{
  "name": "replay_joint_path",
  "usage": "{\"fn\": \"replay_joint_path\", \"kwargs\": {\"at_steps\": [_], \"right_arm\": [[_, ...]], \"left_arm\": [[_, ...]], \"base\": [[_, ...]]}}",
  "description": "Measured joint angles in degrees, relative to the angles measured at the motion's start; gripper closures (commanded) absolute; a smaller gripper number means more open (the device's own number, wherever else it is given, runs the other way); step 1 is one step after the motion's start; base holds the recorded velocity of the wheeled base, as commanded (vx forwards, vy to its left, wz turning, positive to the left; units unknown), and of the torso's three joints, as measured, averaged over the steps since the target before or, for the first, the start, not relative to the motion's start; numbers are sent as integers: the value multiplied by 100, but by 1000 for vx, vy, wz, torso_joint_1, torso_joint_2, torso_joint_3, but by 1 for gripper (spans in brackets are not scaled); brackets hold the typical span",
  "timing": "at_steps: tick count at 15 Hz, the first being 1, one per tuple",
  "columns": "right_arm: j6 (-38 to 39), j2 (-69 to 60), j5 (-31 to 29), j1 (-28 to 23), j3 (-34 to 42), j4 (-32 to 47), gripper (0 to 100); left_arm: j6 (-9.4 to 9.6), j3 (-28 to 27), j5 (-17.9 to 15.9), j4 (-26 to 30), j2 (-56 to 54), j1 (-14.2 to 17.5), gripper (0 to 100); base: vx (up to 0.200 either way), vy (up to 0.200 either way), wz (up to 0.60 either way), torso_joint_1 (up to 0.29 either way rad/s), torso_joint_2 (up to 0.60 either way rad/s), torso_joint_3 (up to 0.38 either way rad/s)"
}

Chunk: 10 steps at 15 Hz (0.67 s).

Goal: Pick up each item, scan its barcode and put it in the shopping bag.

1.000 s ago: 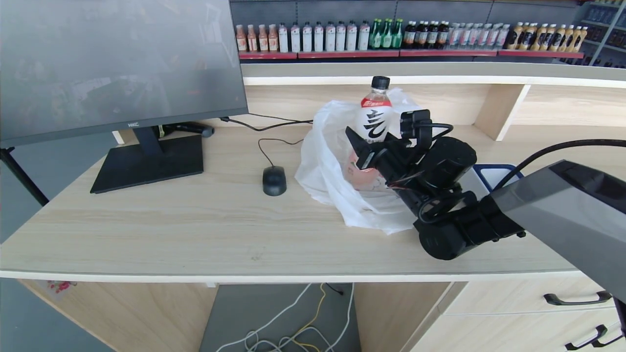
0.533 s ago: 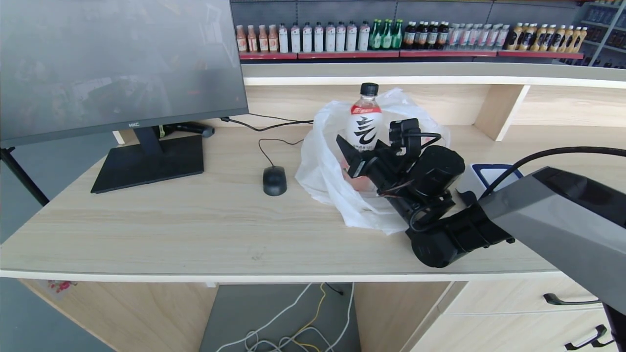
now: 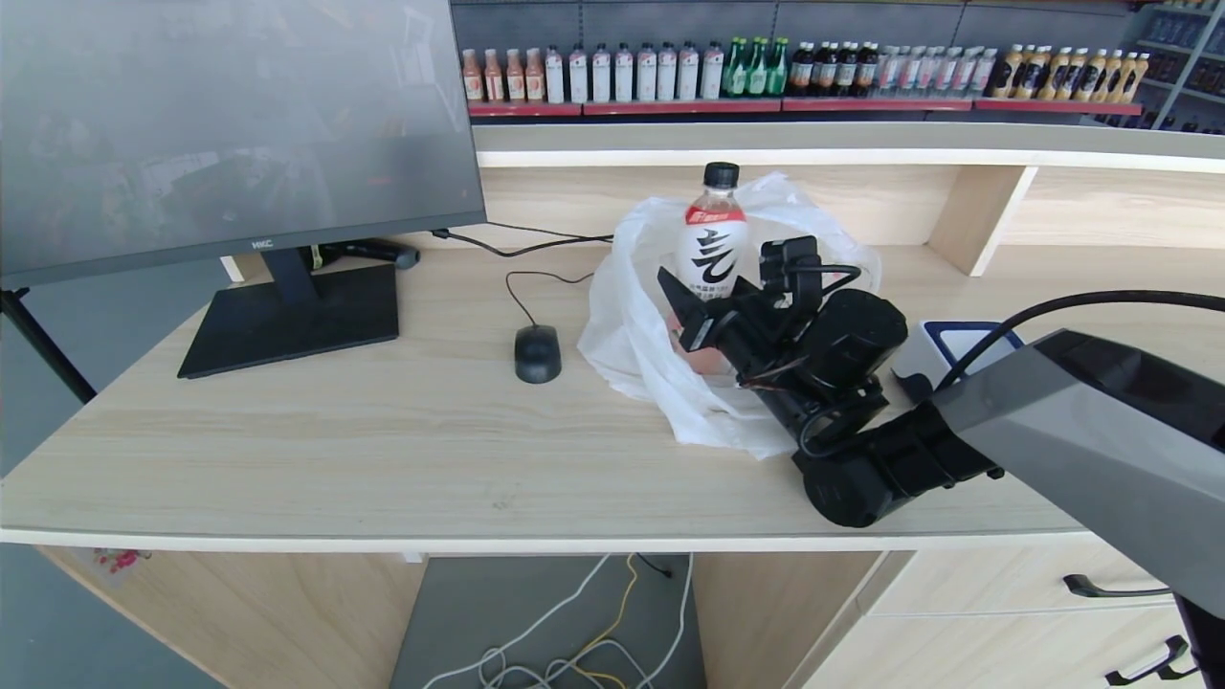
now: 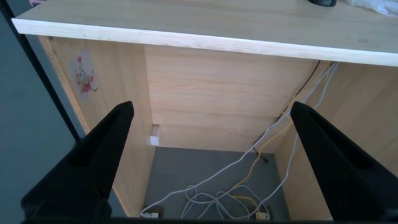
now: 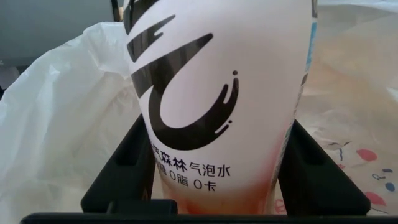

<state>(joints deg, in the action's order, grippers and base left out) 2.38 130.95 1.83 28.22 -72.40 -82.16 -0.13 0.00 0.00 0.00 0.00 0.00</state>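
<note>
Bottle [image 3: 713,244] stands upright in the open mouth of the white shopping bag [image 3: 627,330] on the table [image 3: 383,450], its lower body grasped by the right claw [image 3: 703,299]. Left claw [image 4: 211,109] hangs released, fingers spread wide, well apart from the bag and lower than it.

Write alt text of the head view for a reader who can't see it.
The right end effector holds a drink bottle upright in the mouth of a white shopping bag on a wooden counter. A monitor and mouse sit to its left.
</note>
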Motion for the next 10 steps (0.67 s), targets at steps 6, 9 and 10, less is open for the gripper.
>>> {"fn": "replay_joint_path", "kwargs": {"at_steps": [6, 9, 10], "right_arm": [[0, -5, -16, 2, 101, -216, 0], [0, -17, -16, 20, 168, -405, 0], [-2, -44, -16, 28, 245, -424, 0]], "left_arm": [[-2, 0, 0, 0, 0, -5, 0], [0, 0, 0, 0, 2, -5, 0], [-2, 0, 0, 0, 0, -5, 0]], "base": [[0, 0, 0, 0, 0, 0], [0, 0, 0, 0, 0, 0], [0, 0, 0, 0, 0, 0]]}}
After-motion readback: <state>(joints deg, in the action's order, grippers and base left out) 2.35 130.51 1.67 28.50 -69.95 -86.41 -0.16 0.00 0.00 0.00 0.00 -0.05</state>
